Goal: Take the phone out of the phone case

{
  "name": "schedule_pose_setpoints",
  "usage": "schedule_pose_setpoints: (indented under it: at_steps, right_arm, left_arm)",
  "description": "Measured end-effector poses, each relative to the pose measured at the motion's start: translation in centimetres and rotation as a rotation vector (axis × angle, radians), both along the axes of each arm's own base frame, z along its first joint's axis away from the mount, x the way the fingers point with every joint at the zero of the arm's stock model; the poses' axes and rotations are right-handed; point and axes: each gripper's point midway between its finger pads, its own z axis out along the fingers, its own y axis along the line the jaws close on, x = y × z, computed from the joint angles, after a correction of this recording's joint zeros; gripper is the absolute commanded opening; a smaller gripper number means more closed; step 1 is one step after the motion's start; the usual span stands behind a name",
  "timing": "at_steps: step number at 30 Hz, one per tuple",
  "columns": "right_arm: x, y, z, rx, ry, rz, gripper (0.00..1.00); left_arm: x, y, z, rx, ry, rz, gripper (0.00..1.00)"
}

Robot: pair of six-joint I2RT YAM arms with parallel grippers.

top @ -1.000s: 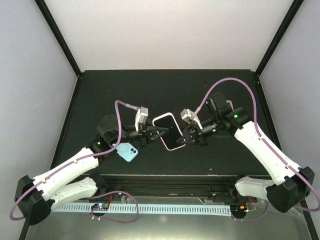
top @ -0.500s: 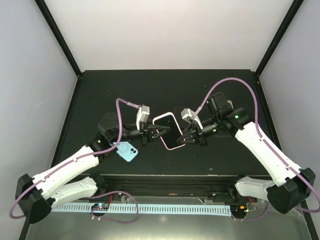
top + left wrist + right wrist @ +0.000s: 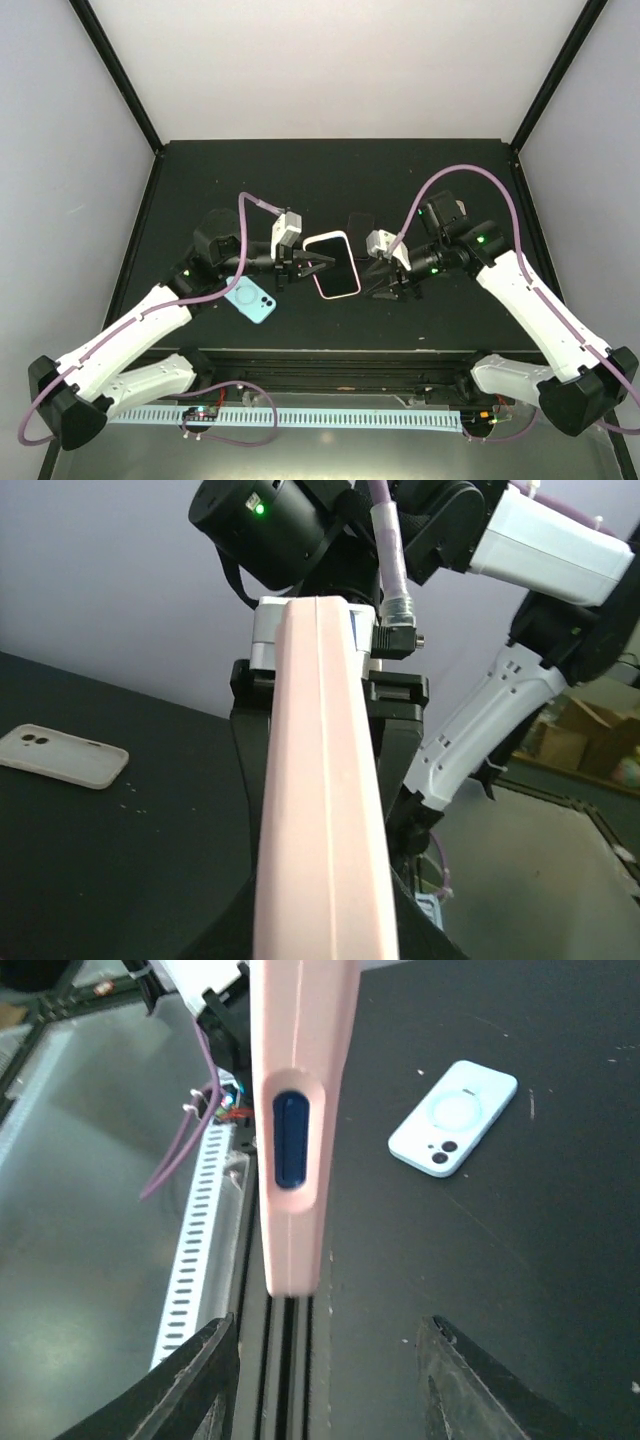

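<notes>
The phone (image 3: 334,262), dark screen up, sits inside its pink phone case (image 3: 318,242) and hangs above the table in the top view. My left gripper (image 3: 303,266) is shut on the case's left edge. In the left wrist view the case's pink side (image 3: 320,780) fills the middle and hides the left gripper (image 3: 322,925). My right gripper (image 3: 384,281) stands open just right of the phone, not touching it. In the right wrist view the right gripper (image 3: 330,1365) is spread wide below the case's end (image 3: 295,1210), where a blue side button (image 3: 289,1140) shows.
A light blue case (image 3: 250,298) (image 3: 452,1118) lies on the black table (image 3: 200,190) under the left arm. A cream case (image 3: 62,756) lies further back. A small dark thing (image 3: 360,222) lies behind the phone. The table's front rail (image 3: 330,355) runs below.
My right gripper has opened, let go of the phone's right edge and drawn back a little. The left gripper keeps hold, and the phone has shifted slightly and turned straighter.
</notes>
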Motion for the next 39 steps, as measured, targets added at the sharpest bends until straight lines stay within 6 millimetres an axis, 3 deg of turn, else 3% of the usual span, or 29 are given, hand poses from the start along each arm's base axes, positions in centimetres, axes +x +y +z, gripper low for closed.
schedule_pose_setpoints:
  at_steps: [8, 14, 22, 27, 39]
  right_arm:
    - [0.3, -0.5, -1.3, -0.084, -0.124, 0.013, 0.42]
    - [-0.6, 0.3, -2.0, -0.106, -0.187, 0.047, 0.37]
    - [-2.8, 2.3, -0.9, -0.07, -0.222, 0.105, 0.33]
    - [-2.7, 3.0, 0.3, -0.04, -0.234, 0.093, 0.27]
    - [-2.6, 3.1, 0.4, -0.045, -0.247, 0.086, 0.26]
  left_arm:
    - [0.4, 0.3, -2.0, -0.006, 0.092, -0.177, 0.02]
    - [0.3, 1.2, -1.2, -0.041, 0.082, -0.215, 0.02]
    - [0.2, 1.4, -0.5, -0.059, 0.07, -0.228, 0.02]
    - [0.1, 1.4, -0.3, -0.071, 0.07, -0.244, 0.02]
    - [0.1, 1.6, -0.5, -0.07, 0.08, -0.245, 0.02]
